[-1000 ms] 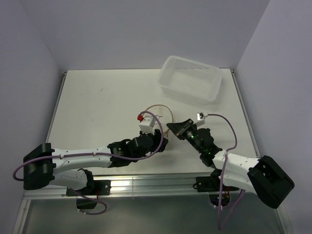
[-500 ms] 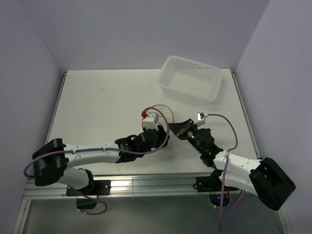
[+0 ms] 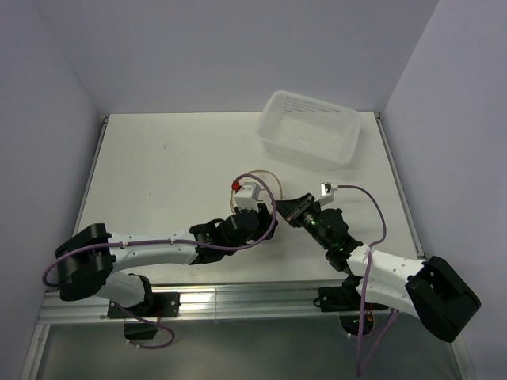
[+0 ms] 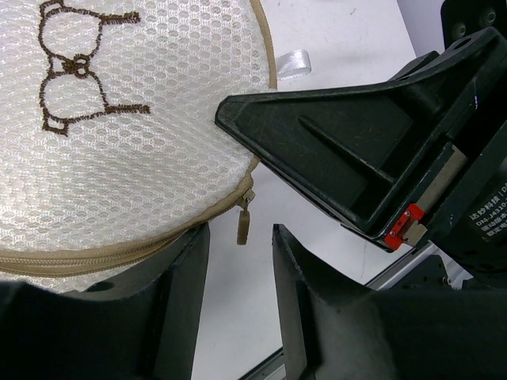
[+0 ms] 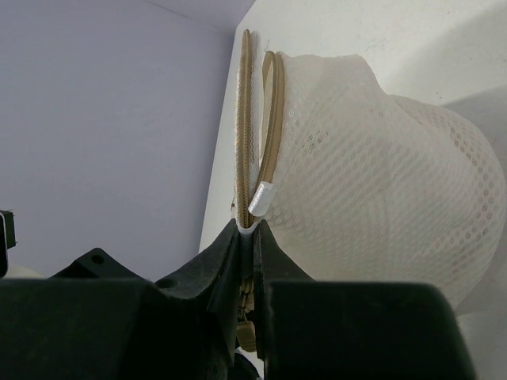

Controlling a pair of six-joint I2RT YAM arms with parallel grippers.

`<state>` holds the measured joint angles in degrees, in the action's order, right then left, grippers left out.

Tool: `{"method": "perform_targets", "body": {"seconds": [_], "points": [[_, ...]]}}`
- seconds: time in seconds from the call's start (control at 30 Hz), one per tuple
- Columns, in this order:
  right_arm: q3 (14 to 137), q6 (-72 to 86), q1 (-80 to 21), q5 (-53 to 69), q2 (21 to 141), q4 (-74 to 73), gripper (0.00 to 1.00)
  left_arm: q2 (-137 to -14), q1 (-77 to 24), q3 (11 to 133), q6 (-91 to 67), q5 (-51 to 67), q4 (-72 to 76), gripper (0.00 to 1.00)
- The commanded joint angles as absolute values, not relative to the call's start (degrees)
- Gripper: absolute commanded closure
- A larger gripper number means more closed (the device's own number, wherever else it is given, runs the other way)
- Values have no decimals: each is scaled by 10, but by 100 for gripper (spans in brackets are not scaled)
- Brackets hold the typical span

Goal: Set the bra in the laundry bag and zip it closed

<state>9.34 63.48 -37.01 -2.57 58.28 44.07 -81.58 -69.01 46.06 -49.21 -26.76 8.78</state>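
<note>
In the left wrist view the laundry bag (image 4: 119, 142) fills the upper left: white mesh lid with a dark bra icon (image 4: 79, 71) and a beige zip rim. Its zip pull (image 4: 243, 227) hangs just ahead of my open left gripper (image 4: 238, 265), between the fingertips and untouched. My right gripper (image 5: 253, 237) is shut on the bag's beige rim beside a white loop tag (image 5: 262, 198); it shows as a black block in the left wrist view (image 4: 356, 150). In the top view both grippers (image 3: 265, 214) (image 3: 285, 207) meet at the table's middle front and hide the bag. The bra is hidden.
A rigid white perforated basket (image 3: 305, 150) stands at the back right of the table. The table's near edge and metal rail (image 3: 238, 297) lie just behind the arms. Walls close in on the left, back and right.
My left gripper has moved forward and right, closing in on the right gripper and the bag's zip pull. The right arm has hardly moved and keeps its grip.
</note>
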Motion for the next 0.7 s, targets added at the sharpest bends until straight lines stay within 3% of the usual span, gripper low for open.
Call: {"method": "perform_targets", "body": {"seconds": [0.0, 0.33, 0.43, 0.47, 0.67], "points": [[103, 628, -378, -36, 577, 466, 100, -807, -689, 477, -496, -262, 113, 57], [98, 622, -384, -43, 566, 456, 100, -831, -682, 490, -482, -256, 137, 73], [97, 622, -385, -42, 566, 457, 100, -835, -682, 492, -483, -256, 134, 88], [97, 621, -385, -42, 565, 456, 100, -833, -682, 491, -483, -258, 132, 99], [109, 606, -381, -50, 550, 422, 100, -796, -682, 448, -497, -269, 112, 100]]}}
